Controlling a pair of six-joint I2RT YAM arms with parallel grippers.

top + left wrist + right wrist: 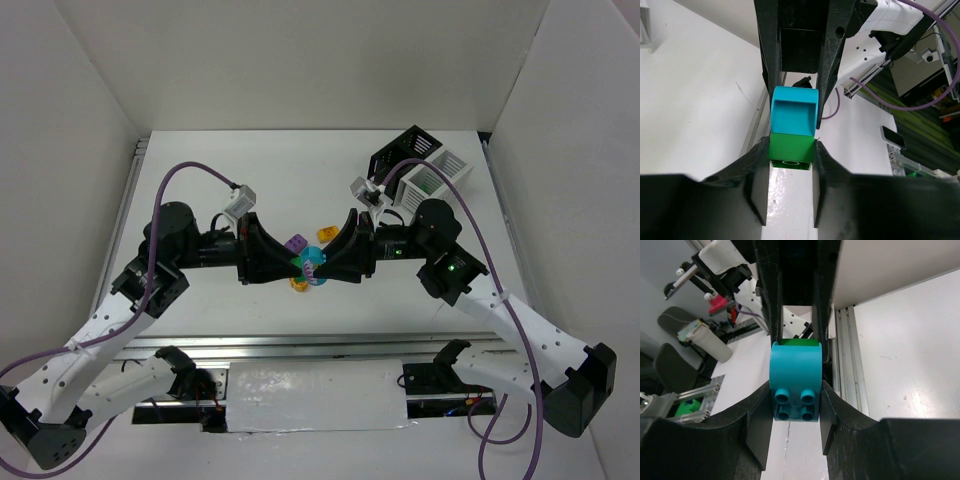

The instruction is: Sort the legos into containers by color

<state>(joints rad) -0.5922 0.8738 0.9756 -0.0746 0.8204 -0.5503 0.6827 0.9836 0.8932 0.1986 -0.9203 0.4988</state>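
Both grippers meet over the middle of the table, tip to tip. My left gripper [791,151] is shut on a green lego [791,148]. A teal lego [794,112] is stuck to the green one's far end. My right gripper [795,390] is shut on that teal lego [795,377], studs toward its camera, with the green lego [799,342] showing just behind. From above, the joined pair [311,264] hangs between the left gripper [296,266] and the right gripper [326,267]. The black container [408,148] and the white container [432,178] stand at the far right.
A purple lego [296,243] and an orange lego [325,234] lie just beyond the grippers. A yellow lego [298,284] lies just on the near side of them. White walls enclose the table on three sides.
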